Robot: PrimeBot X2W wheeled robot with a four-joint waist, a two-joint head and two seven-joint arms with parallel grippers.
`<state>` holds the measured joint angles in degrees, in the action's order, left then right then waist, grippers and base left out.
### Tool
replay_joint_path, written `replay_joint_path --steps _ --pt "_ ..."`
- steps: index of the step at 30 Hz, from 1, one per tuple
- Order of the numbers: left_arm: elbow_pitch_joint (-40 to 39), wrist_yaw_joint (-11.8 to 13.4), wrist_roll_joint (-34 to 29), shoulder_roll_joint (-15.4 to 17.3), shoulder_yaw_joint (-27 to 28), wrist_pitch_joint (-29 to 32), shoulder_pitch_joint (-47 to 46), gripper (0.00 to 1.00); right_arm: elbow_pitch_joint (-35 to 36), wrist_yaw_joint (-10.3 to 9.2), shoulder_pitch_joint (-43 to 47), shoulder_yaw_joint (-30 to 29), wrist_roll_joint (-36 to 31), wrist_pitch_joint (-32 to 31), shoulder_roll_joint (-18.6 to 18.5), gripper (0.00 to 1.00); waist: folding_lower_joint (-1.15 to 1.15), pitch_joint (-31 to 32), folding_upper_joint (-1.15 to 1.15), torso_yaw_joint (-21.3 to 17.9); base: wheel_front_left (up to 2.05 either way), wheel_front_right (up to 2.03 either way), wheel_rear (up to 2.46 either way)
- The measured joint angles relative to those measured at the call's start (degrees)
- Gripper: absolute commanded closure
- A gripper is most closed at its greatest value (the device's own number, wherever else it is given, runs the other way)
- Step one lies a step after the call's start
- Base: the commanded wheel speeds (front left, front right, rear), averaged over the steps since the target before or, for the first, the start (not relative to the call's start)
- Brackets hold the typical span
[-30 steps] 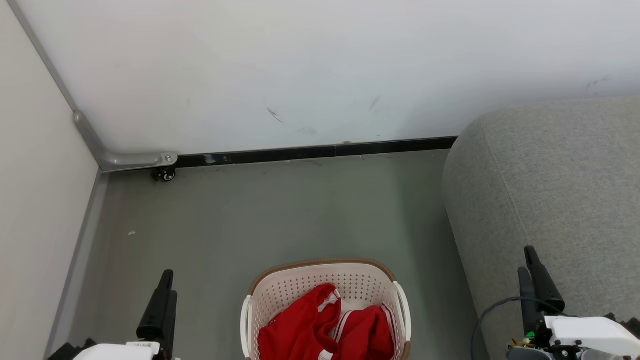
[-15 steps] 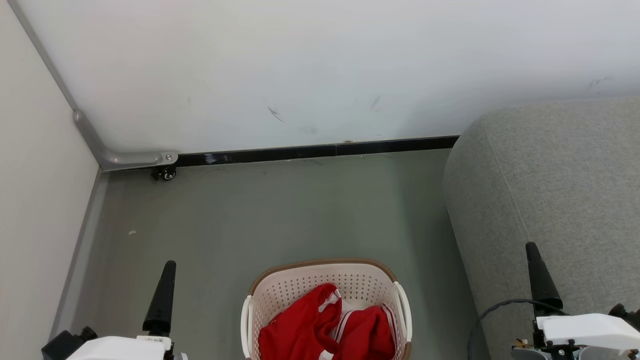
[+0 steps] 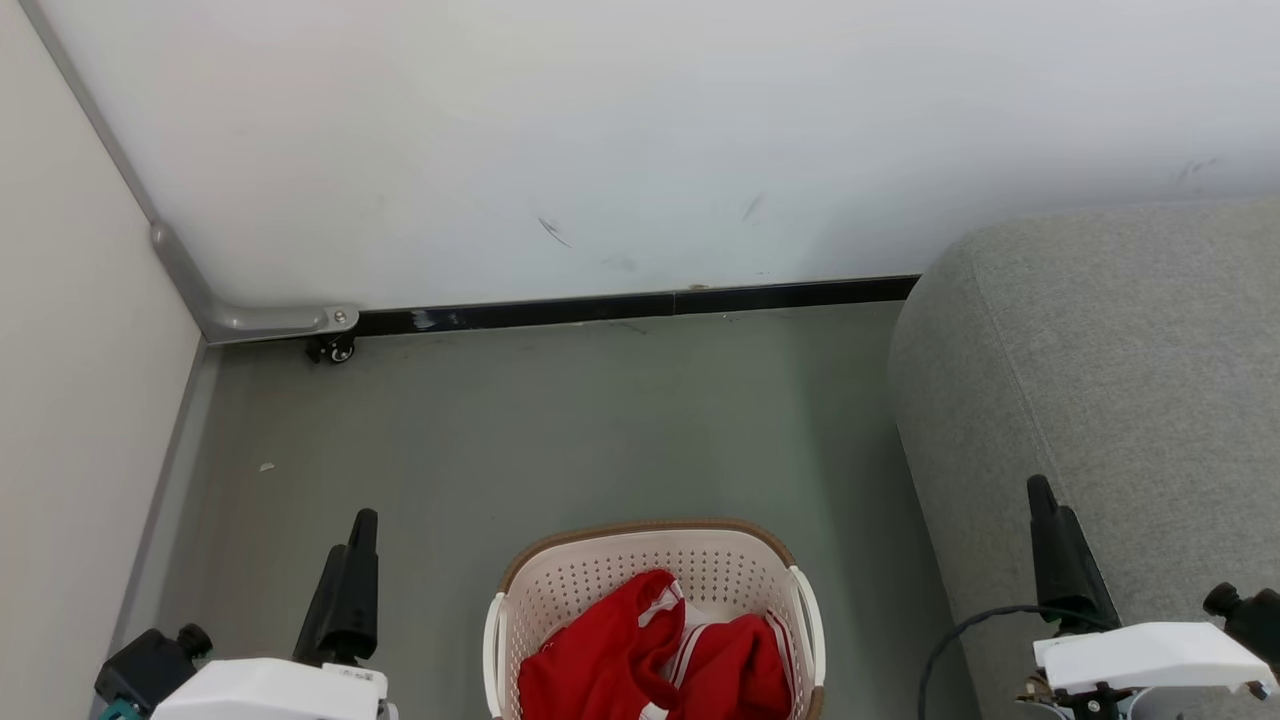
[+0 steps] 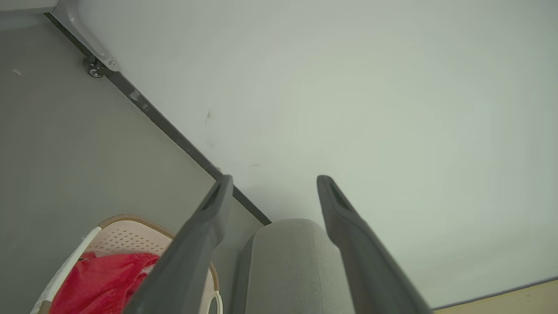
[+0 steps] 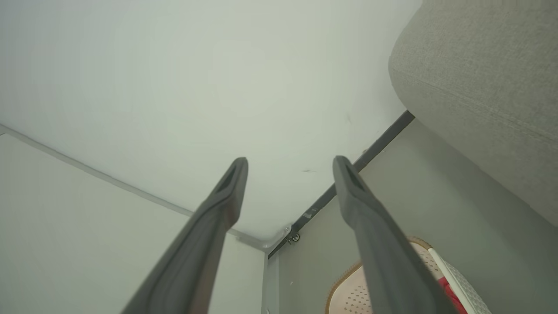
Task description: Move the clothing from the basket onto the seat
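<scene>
Much of the basket point(image 3: 640, 527) — clothing point(image 3: 610, 660) too — cropped.

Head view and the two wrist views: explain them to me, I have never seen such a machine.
This is a wheeled robot with two arms, each ending in a two-fingered claw. The head view looks down from a camera on its head. There a white basket holding red clothing stands on the grey floor. A grey seat is on the right and a white wall is behind. Each wrist view looks along one arm's own two dark fingers. The left claw and the right claw both stand open and hold nothing.
</scene>
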<state>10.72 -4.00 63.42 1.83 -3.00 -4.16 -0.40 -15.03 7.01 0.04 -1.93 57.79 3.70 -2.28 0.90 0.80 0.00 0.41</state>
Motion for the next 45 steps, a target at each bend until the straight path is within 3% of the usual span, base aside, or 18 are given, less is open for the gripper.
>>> replay_joint_path --steps 13,18,29,45 --pt "-1.66 2.05 -19.18 1.56 -4.28 -2.60 0.01 0.00 -0.20 0.02 0.04 1.46 -12.74 2.71 0.03 0.00 -0.63 -0.25 0.00 0.13 0.00 0.00 0.00" --pt "-1.86 3.21 -26.54 2.45 -6.41 -3.50 0.01 0.00 -0.89 0.03 0.03 2.37 -17.61 2.88 0.03 0.00 -0.77 -0.51 0.00 0.21 0.00 0.00 0.00" --pt "-1.79 5.77 -40.25 3.23 -10.33 -5.88 0.02 0.00 -1.91 0.04 -0.07 3.55 -29.34 4.72 0.03 0.00 -0.83 -1.21 0.00 0.34 0.00 0.00 0.00" --pt "-1.05 10.04 -54.14 3.03 -12.95 -8.99 0.12 0.00 -3.24 0.05 -1.52 4.26 -46.06 7.93 0.01 0.00 -0.86 -3.14 0.00 0.21 0.00 0.00 0.00"
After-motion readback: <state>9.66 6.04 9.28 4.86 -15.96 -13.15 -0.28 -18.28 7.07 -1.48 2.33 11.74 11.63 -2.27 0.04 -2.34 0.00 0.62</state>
